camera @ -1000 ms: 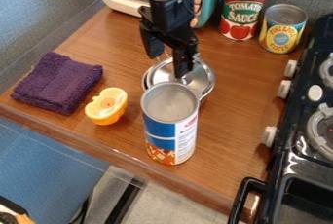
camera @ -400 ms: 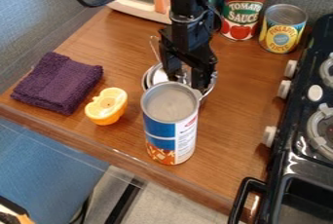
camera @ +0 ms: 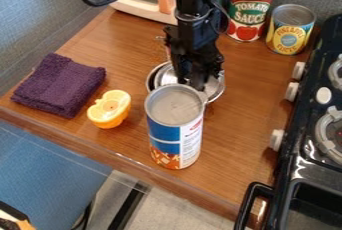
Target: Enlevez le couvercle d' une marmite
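Note:
The black gripper points down over the metal pot, at the middle of the counter. Its fingers are drawn together at the top of the silver lid, shut on it; the knob is hidden behind them. The lid lies over the pot, with its shiny surface showing on both sides of the fingers. A tall blue and white can stands in front and covers the near edge of the pot.
An orange cup-like piece and a folded purple cloth lie to the left. Two food cans stand at the back right. A black stove borders the right side; a teal and white toy appliance is behind.
The gripper has moved right over the pot, and its fingers, spread apart half a second ago, have come together at the lid. The lid has shifted slightly.

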